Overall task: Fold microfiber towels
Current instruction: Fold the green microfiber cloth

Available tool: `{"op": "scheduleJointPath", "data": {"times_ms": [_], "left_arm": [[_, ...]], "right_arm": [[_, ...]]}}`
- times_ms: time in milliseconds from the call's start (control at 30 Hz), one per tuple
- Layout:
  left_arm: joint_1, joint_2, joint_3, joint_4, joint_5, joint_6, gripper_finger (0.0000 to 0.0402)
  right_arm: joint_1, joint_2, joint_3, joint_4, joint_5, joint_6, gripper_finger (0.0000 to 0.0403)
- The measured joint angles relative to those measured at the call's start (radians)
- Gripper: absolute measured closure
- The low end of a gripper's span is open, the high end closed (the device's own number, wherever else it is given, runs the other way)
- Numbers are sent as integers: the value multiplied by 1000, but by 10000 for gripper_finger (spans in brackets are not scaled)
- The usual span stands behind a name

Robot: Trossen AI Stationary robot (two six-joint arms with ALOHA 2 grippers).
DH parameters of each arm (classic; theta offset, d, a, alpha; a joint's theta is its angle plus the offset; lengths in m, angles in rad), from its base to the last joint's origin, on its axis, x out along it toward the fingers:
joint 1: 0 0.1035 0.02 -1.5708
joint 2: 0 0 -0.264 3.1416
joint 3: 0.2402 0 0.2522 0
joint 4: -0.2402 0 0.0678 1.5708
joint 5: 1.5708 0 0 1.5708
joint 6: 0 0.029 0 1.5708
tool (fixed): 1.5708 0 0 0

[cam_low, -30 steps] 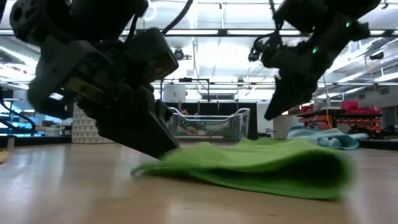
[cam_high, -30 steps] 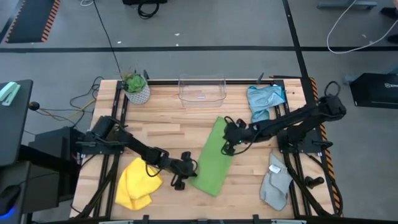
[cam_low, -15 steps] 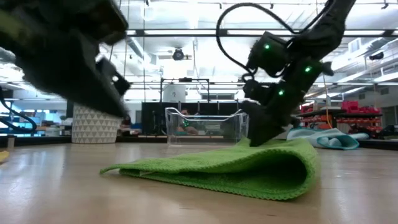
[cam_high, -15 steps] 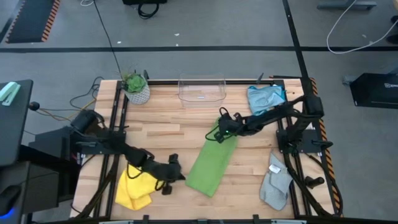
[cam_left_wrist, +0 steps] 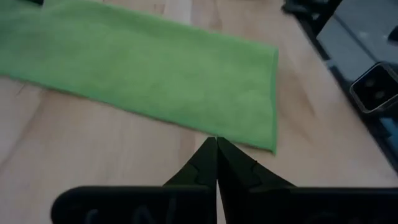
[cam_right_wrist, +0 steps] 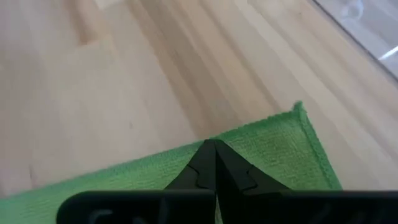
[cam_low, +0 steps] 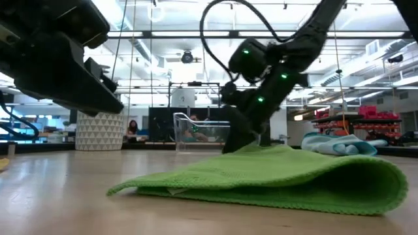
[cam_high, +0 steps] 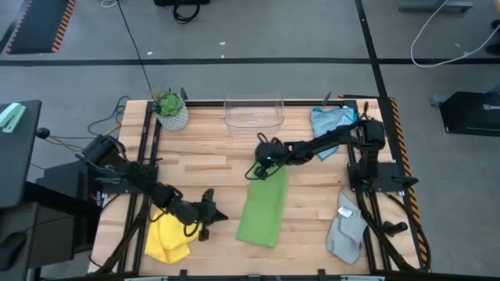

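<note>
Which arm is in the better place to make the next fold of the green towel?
Probably the right. The right gripper, shut, sits on the far end of the green towel. The left gripper, shut, waits beside the towel above the table, not touching it.

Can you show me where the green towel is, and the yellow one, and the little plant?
green towel (cam_high: 262,208): high view, middle of the folded strip.
yellow towel (cam_high: 162,238): high view, middle of the crumpled cloth.
plant (cam_high: 169,103): high view, on the green leaves above its pot.
</note>
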State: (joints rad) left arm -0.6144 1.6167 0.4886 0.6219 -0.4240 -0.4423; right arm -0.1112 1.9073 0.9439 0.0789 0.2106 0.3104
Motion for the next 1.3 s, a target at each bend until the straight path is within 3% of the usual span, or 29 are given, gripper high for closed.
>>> {"op": "scheduleJointPath", "data": {"times_ms": [200, 400, 633, 833, 967, 1300], "left_arm": [[29, -1, -75, 119, 1, 63, 392], [89, -1, -107, 145, 21, 113, 394], [144, -1, -103, 262, 21, 175, 388], [189, -1, -102, 290, 73, 244, 393], [227, 1, -94, 292, 81, 240, 395], [294, 1, -65, 287, 110, 261, 396]], "right_arm": [[12, 58, 130, -40, -40, -107, 397], [74, -92, 187, -196, -39, -155, 400], [167, -293, 62, -200, -36, -128, 400], [211, -362, -130, -37, -32, -41, 401], [210, -330, -221, 45, -1, -23, 401], [83, -196, -262, 181, 8, -120, 402]]}}
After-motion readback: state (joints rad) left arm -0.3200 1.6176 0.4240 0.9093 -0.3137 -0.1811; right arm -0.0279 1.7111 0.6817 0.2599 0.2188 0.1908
